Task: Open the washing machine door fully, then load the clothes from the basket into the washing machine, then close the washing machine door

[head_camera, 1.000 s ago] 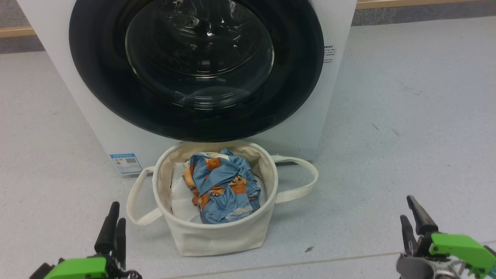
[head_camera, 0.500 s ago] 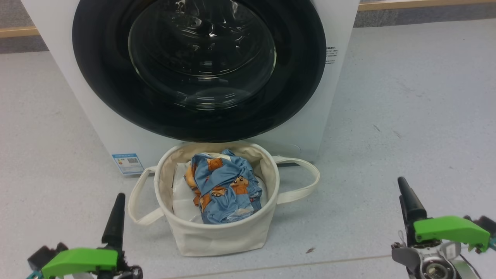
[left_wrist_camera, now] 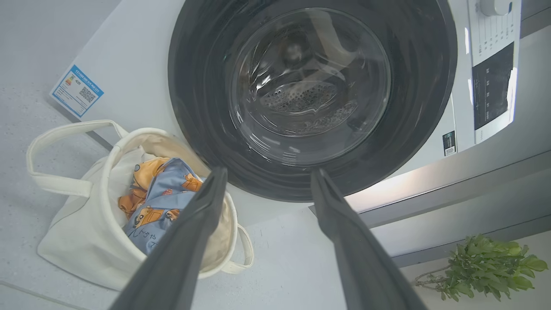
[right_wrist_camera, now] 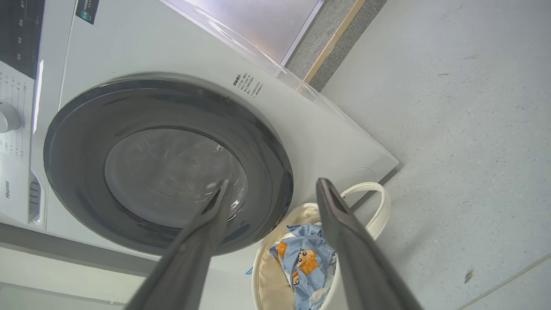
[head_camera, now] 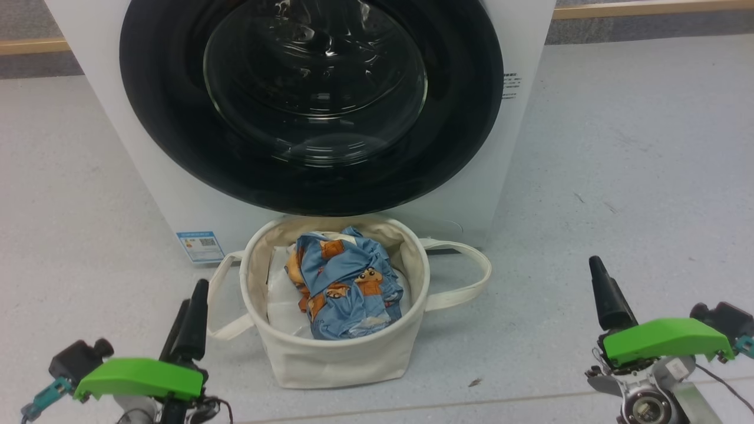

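A white front-loading washing machine stands on a pale grey speckled floor, seen from above and in front. Its round washing machine door, a wide glossy black rim around a bulging clear glass bowl, lies flush against the machine's front, shut. A small blue label sticker is on the white panel at 7 o'clock of the door.

At 6 o'clock of the door, on the floor just in front of the machine, stands the basket. It is a small round cream canvas tub, upright, with loop handles at its 3 and 9 o'clock. Inside it lie the clothes, a crumpled light blue garment printed with orange-brown bears, bunched in the middle of the tub. A plain white padding cloth shows beneath the garment on the 9 o'clock side.

The left gripper hovers over the floor at 8 o'clock of the basket, near the left handle but apart from it. In its wrist view the two long dark fingers are spread wide with nothing between them. The right gripper hovers at 4 o'clock of the basket, well apart from it, its fingers likewise spread wide and empty. Each arm carries a bright green cover behind the fingers.

In the left wrist view, the machine's control panel sits at 2 o'clock of the door. A green leafy sprig lies at 4 o'clock.
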